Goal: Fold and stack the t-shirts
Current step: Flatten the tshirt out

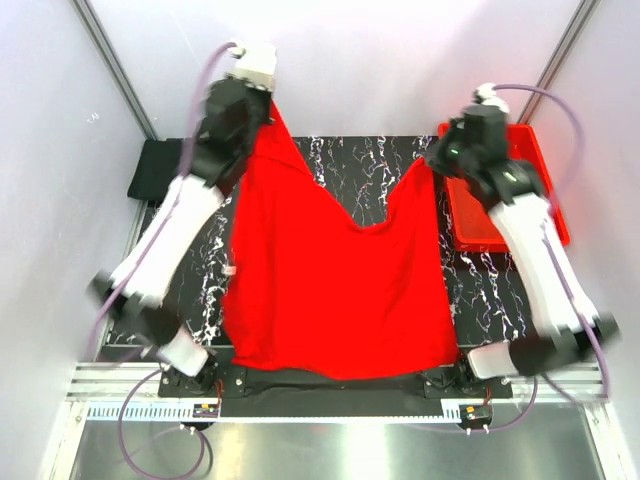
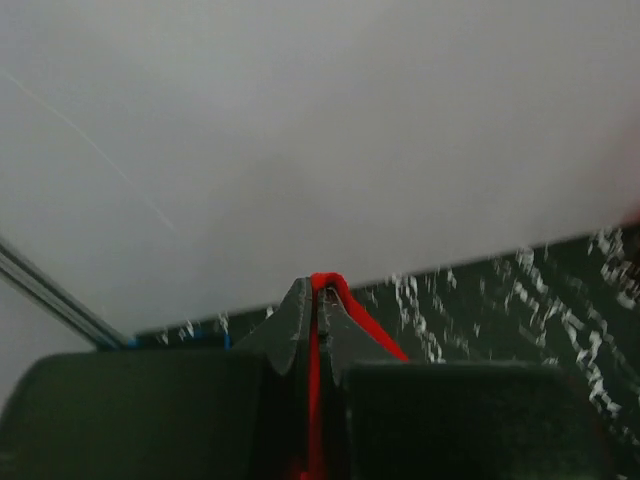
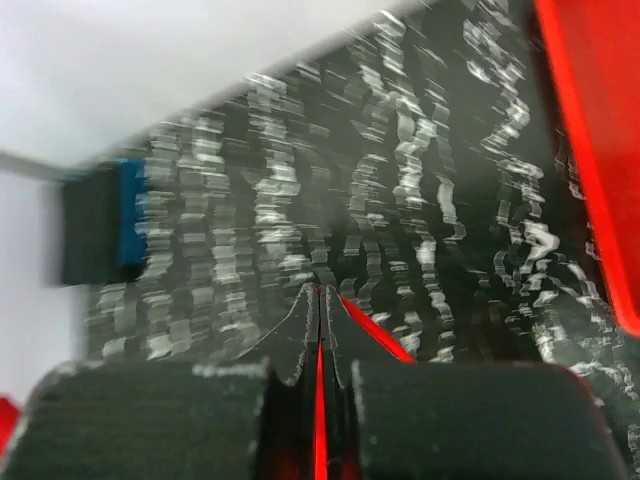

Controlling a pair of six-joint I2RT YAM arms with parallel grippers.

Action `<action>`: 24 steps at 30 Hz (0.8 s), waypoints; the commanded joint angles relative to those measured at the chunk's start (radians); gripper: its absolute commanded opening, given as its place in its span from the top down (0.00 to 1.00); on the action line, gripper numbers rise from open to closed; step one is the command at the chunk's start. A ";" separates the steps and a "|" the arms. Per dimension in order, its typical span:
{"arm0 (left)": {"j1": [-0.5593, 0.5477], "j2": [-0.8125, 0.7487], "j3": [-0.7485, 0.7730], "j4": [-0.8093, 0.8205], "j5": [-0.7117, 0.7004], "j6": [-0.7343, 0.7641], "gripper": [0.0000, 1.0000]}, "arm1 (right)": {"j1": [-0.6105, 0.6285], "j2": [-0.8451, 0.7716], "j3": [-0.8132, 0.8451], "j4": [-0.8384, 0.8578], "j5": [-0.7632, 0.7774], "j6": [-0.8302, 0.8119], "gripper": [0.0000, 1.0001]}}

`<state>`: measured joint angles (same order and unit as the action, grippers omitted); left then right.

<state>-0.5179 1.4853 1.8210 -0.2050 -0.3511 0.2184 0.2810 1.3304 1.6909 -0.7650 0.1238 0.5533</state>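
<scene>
two robot arms are holding a red t-shirt (image 1: 330,290) up over a black marbled table (image 1: 490,290). the left gripper (image 2: 318,290) is pinching one top corner shut and the right gripper (image 3: 320,295) is pinching the other, with the cloth sagging between them. a folded black t-shirt (image 1: 155,168) is waiting far left. the red one's folding is only beginning, and stacking is not yet done.

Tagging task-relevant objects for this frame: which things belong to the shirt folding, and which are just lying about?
Part of the job:
- red t-shirt, held up by the left tool and right tool, both shut on it
- folded black t-shirt, far left, blue edge showing

Lying about:
- red plastic bin, far right
</scene>
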 commanded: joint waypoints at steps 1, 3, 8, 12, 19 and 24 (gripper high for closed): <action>0.125 0.133 0.024 0.055 0.104 -0.166 1.00 | -0.034 0.120 -0.010 0.217 0.080 -0.042 1.00; 0.147 0.176 0.081 0.062 0.135 -0.188 1.00 | -0.046 0.186 0.048 0.219 0.082 -0.065 1.00; 0.183 0.233 0.290 -0.007 0.185 -0.198 1.00 | -0.054 0.300 0.286 0.184 0.088 -0.142 1.00; 0.187 0.185 0.403 -0.033 0.196 -0.188 1.00 | -0.052 0.296 0.378 0.145 0.066 -0.141 1.00; 0.187 -0.084 0.322 -0.008 0.211 -0.215 1.00 | -0.052 0.045 0.297 0.099 0.016 -0.102 1.00; 0.185 -0.302 0.291 -0.017 0.257 -0.263 1.00 | -0.052 -0.173 0.224 0.037 -0.041 -0.057 1.00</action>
<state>-0.3347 1.2739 2.1231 -0.2863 -0.1471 -0.0025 0.2329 1.2781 1.9327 -0.6975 0.1268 0.4606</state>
